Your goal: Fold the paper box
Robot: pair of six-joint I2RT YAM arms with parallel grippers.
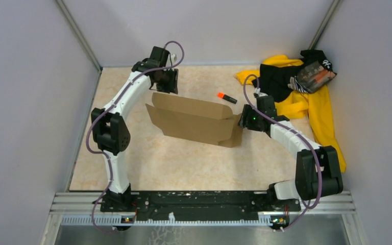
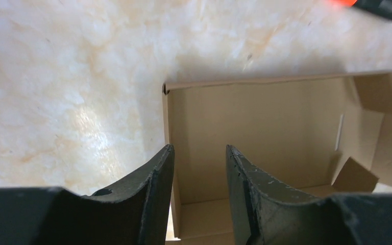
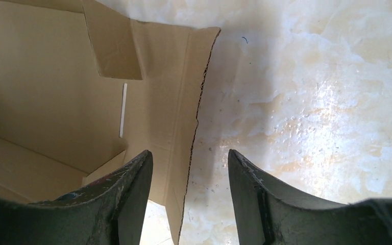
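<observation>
Orange marker (image 1: 226, 97) (black cap) on the marbled tabletop (image 1: 132, 163) — yellow-and-black clothes pile (image 1: 319, 109) far right.

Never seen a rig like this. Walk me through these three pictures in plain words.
These are two white robot arms bolted at the table's near edge, each ending in a two-finger gripper. The wide picture looks down from above and behind: left arm, right arm. The other two come from wrist cameras; the dark prongs at the bottom are each gripper's own fingers. On the table sit a partly folded brown paper box, an orange marker and a pile of yellow and black clothing. The left gripper hovers above the box's far left corner and the right gripper straddles an end wall, jaws apart; nothing is clamped.
</observation>
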